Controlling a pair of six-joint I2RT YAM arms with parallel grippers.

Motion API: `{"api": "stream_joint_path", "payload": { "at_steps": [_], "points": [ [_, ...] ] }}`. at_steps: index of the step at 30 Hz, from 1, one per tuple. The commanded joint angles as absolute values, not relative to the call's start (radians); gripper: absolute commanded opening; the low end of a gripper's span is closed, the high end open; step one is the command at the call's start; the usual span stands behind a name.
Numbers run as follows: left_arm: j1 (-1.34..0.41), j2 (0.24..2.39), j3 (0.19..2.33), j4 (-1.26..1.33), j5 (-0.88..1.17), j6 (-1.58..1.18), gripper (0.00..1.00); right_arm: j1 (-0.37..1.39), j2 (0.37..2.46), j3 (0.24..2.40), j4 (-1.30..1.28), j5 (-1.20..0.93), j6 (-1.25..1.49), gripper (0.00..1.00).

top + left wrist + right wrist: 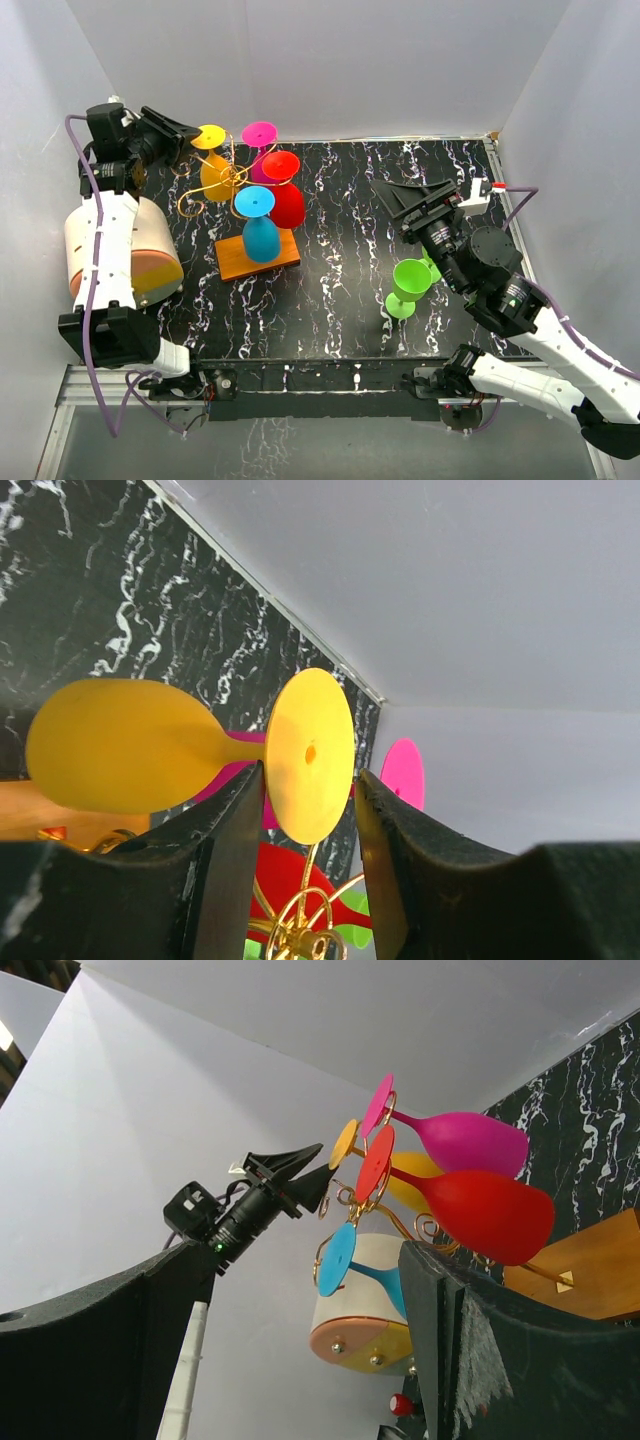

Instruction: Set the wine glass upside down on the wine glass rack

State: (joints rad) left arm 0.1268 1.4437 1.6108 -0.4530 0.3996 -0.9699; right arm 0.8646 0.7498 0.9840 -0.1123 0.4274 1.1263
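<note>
The gold wire wine glass rack (232, 178) stands on its orange base (232, 262) at the back left. Yellow (215, 172), magenta (259, 135), red (286, 200) and blue (260, 232) glasses hang on it upside down. My left gripper (190, 132) is open, with the yellow glass's foot (310, 755) between its fingers (225, 865); I see no firm grip. A green glass (410, 278) stands upright on the table beside my right arm. My right gripper (412, 198) is open and empty and faces the rack (352, 1195).
The black marble table (340, 300) is walled in white at the left, back and right. A bulky beige drum (120, 250) sits just left of the rack base. The right arm crosses the near right corner.
</note>
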Motion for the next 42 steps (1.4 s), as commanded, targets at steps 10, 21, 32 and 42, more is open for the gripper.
{"api": "stream_joint_path", "payload": {
  "at_steps": [10, 21, 32, 42],
  "points": [
    [0.129, 1.406, 1.847, -0.708, 0.271, -0.653, 0.48, 0.868, 0.755, 1.007, -0.201, 0.463, 1.087, 0.78],
    [0.071, 1.225, 1.725, -0.566, 0.658, -0.437, 0.67, 0.868, 0.942, 1.241, -0.659, 0.494, 0.740, 0.79],
    [-0.113, 0.968, 1.481, -0.487, 0.790, -0.241, 0.69, 0.868, 1.034, 1.308, -1.018, 0.546, 0.727, 0.74],
    [-0.122, 0.889, 1.396, -0.571, 0.455, -0.177, 0.69, 0.867, 1.159, 1.215, -1.090, 0.517, 0.786, 0.70]
  ]
}}
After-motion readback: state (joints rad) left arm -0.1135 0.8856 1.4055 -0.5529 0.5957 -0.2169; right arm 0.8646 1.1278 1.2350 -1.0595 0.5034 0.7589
